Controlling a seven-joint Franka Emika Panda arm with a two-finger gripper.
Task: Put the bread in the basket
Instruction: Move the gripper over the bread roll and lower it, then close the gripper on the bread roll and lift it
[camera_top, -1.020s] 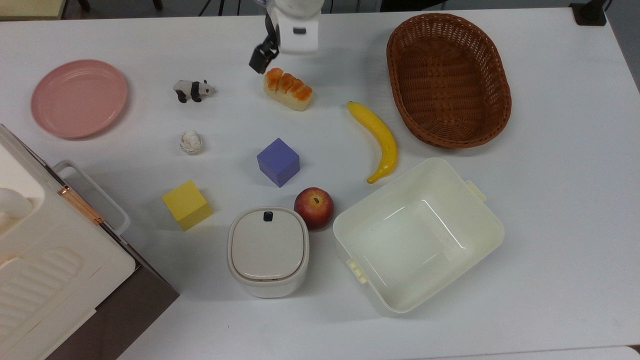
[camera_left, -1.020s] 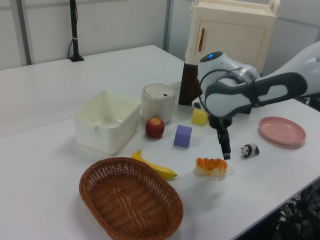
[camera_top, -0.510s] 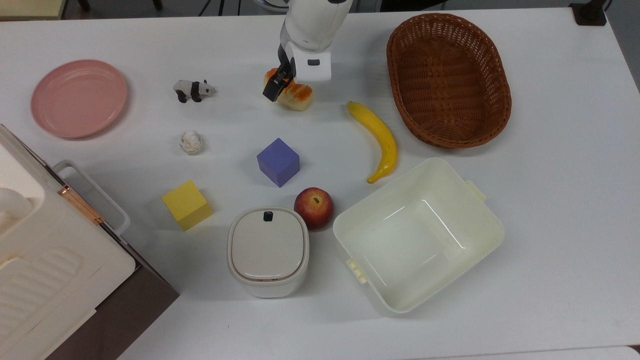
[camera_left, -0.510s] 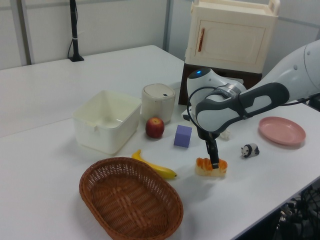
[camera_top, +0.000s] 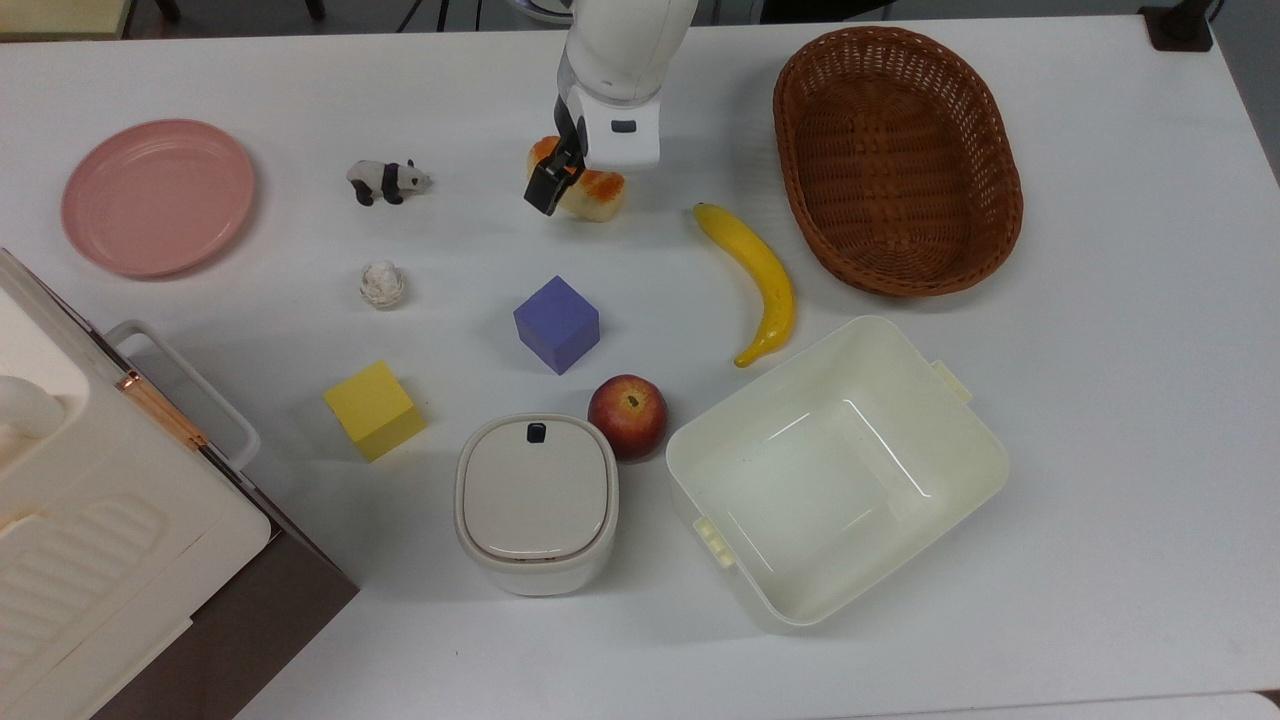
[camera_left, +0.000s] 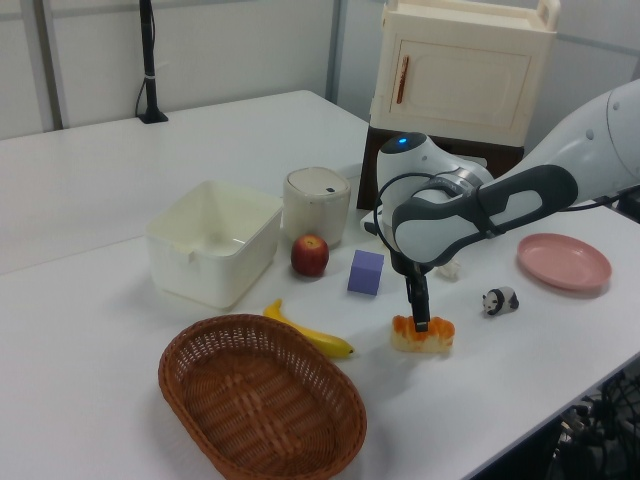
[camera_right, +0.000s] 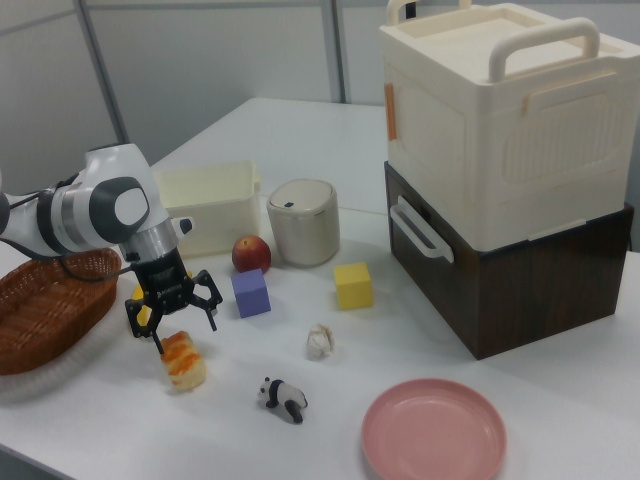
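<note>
Top view's left to right — bread (camera_top: 590, 190), banana (camera_top: 755, 275), basket (camera_top: 897, 160).

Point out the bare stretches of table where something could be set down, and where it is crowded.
Bare table runs along the top view's right, past the basket and cream tub. Another bare strip lies between the pink plate and the toy panda. It is crowded mid-table, around the purple cube, apple and banana.

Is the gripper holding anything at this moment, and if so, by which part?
Nothing is held. The gripper stands open just above the bread, fingers spread to either side of the loaf, which lies on the table.
</note>
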